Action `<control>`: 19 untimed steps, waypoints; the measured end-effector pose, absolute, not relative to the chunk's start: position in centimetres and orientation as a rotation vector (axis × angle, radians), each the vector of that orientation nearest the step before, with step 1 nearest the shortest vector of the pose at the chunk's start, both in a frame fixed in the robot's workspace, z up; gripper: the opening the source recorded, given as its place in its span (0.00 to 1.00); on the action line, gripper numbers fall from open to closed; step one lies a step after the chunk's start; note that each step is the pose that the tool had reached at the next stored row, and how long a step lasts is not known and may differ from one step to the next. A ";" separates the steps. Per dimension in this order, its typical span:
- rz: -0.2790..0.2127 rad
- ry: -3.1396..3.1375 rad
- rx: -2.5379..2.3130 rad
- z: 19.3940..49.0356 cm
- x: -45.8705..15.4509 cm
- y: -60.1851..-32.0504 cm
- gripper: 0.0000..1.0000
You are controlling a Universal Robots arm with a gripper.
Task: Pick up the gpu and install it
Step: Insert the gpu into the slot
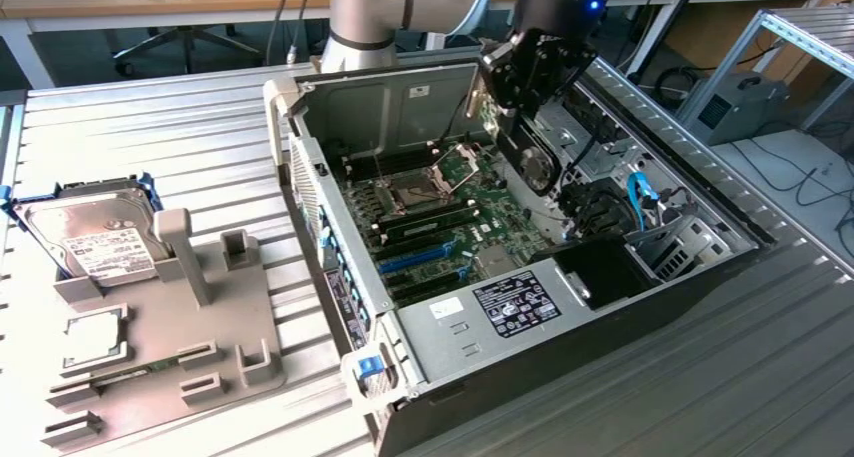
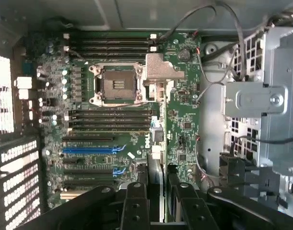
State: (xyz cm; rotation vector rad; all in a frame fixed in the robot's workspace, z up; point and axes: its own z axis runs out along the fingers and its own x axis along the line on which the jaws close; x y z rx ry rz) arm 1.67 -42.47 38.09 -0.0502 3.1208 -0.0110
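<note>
while tool [image 2: 157, 189] grips gpu [image 1: 537, 162] (edge-on) | above motherboard [image 1: 441, 217] | case [image 1: 574, 347] open

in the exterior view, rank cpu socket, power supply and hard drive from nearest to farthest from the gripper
From the gripper:
1. cpu socket, inside the case, open.
2. power supply, at the case's near end.
3. hard drive, outside the case at the exterior view's far left.

The table [image 1: 134, 117] is ribbed bare metal; tray [image 1: 254, 307], matt grey plastic; case [image 1: 387, 102], dull sheet metal; gpu [image 1: 537, 167], matt black.
</note>
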 end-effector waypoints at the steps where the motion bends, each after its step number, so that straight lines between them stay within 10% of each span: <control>1: -0.011 3.120 -0.090 38.1 1.7 -42.5 0.27; 19: -0.005 3.067 -0.574 38.1 1.7 -42.5 0.27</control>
